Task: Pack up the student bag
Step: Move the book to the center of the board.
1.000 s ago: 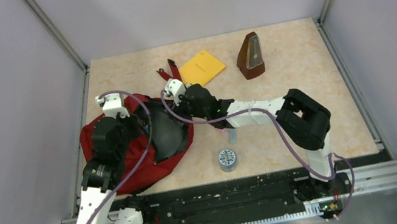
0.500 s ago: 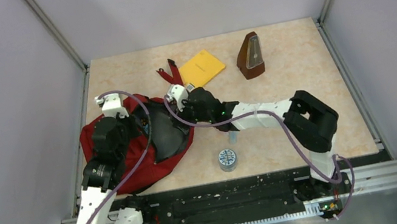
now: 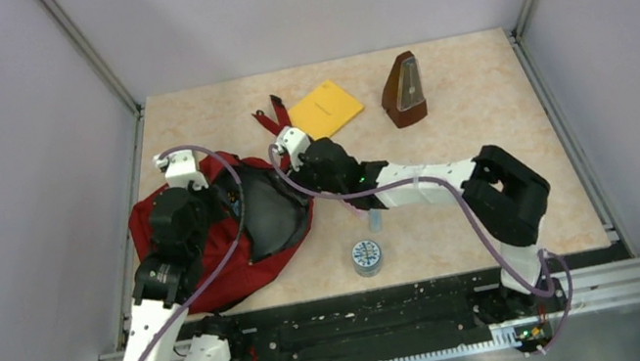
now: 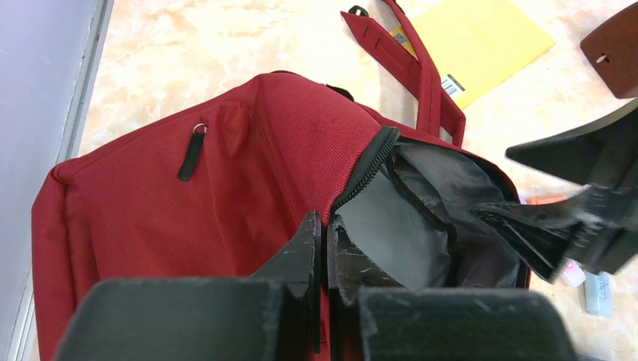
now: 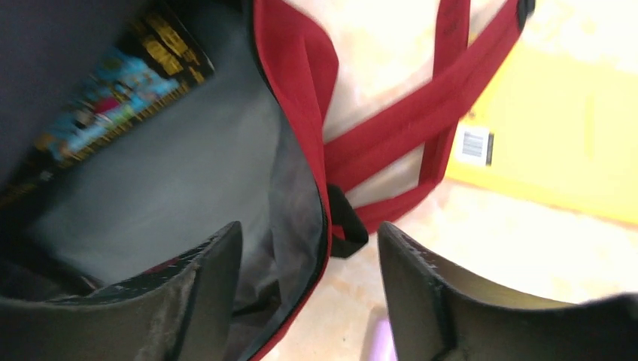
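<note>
**Clerk:** Item one?

**Keeper:** Student bag (image 3: 252, 267). Red fabric, black zip. Lies flat on the worktop (image 3: 502, 109) in front of the left arm. Mouth unzipped and gaping toward the right arm, grey lining showing.

**Clerk:** Contents?

**Keeper:** One book with a colourful cover (image 5: 120, 98), lying inside against the lining. Nothing else can be made out.

**Clerk:** Attachments?

**Keeper:** Red straps (image 5: 406, 113), trailing out past the bag's far end, flat on the worktop.

**Clerk:** Left jaws?

**Keeper:** Over the bag's red front panel. Closed to a slit, pinching the fabric at the near lip of the mouth, just beside the zip.

**Clerk:** Right jaws?

**Keeper:** Spread wide, gripping nothing. They straddle the rim at the bag's far end: one finger over the lining inside the mouth, the other outside, above the straps.

**Clerk:** Items around the bag?

**Keeper:** Yellow envelope (image 3: 325, 108), just beyond the bag, with the straps lying across its edge. Wooden metronome (image 3: 404, 91), upright, past the envelope and well apart from the bag. Round patterned tin (image 3: 366, 257), near the bag's mouth on the right arm's side. A few small items near the tin, too small to name.
</note>
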`<state>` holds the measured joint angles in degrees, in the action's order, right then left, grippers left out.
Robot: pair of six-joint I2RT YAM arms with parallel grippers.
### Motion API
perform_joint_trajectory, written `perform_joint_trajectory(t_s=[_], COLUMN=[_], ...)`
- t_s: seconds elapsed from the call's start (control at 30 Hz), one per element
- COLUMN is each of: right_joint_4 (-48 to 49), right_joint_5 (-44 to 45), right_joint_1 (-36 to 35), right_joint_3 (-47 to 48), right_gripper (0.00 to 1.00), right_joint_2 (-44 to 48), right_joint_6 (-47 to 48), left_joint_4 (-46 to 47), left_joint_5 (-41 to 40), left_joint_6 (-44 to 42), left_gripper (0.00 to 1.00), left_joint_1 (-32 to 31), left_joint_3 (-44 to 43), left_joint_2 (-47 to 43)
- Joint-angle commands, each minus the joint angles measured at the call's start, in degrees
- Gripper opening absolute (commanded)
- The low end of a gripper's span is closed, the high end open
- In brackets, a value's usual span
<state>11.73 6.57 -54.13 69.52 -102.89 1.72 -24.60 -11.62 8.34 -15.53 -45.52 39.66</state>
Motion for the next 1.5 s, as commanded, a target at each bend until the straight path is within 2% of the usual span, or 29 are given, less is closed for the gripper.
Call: perform_joint_trajectory(t_s=[0.0,0.03,0.13,0.17,0.2,0.37,0.47,0.6,0.63,0.73,0.8,0.87,0.97,1.1,1.3,1.47], right_joint_4=[-2.37,-2.53,-2.63,-2.59,-2.49,-0.14,2.95,4.38,4.59,5.57,5.35,5.07,6.13,7.54,2.11,0.19], right_joint_5=[3.22,2.13,-2.73,-4.56,-5.91,-15.22,-19.89,-21.79,-22.51,-24.19,-22.52,-19.57,-16.86,-17.48,-15.84,-16.50], right_joint_1=[0.58,0.58,0.36,0.16,-0.28,-3.52,-5.22,-7.38,-7.71,-7.90,-7.87,-7.57,-6.05,-0.65,7.64,16.59], right_joint_3=[3.97,4.36,5.66,5.95,6.41,7.86,8.44,10.22,10.50,9.77,8.12,4.70,-1.19,-9.53,-12.91,-7.11], right_gripper=[0.57,0.48,0.13,0.04,0.00,0.00,0.00,0.00,0.00,0.00,0.00,0.19,0.46,0.69,0.83,0.85], right_joint_2=[-4.02,-4.67,-6.42,-6.85,-7.48,-10.02,-10.99,-11.92,-12.04,-11.27,-9.45,-6.55,-0.43,7.50,14.94,11.21], right_joint_6=[-1.28,-2.07,-4.52,-5.21,-5.89,-9.49,-12.21,-13.10,-13.28,-14.16,-13.75,-12.63,-12.30,-13.88,-9.72,-8.31], left_joint_4=[2.54,2.55,2.48,2.50,2.46,2.44,2.70,3.26,3.41,3.74,4.24,6.11,10.35,20.28,24.00,27.43], left_joint_5=[-0.37,-0.30,-0.49,-0.53,-0.64,0.08,1.69,6.67,8.47,15.53,19.07,20.10,20.34,20.18,18.43,19.16], left_joint_6=[-0.76,-0.84,-0.79,-0.86,-0.79,-1.32,-1.63,-2.28,-2.33,-2.31,-1.26,1.03,5.43,12.94,17.66,17.70], left_gripper=[0.00,0.00,0.00,0.00,0.00,0.00,0.07,0.19,0.25,0.53,0.64,0.74,0.79,0.81,0.81,0.81], left_joint_1=[-0.11,-0.11,-0.09,-0.11,-0.11,-0.12,-0.12,-0.11,-0.11,-0.12,-0.11,-0.12,-0.20,-0.29,-0.46,-1.48], left_joint_3=[-0.25,-0.28,-0.44,-0.45,-0.53,-0.99,-1.45,-2.47,-2.78,-4.11,-5.22,-6.17,-7.81,-8.99,-18.81,-26.02], left_joint_2=[0.25,0.36,0.64,0.61,0.64,0.41,0.12,0.67,1.04,2.93,4.76,6.91,10.62,18.16,35.88,49.62])
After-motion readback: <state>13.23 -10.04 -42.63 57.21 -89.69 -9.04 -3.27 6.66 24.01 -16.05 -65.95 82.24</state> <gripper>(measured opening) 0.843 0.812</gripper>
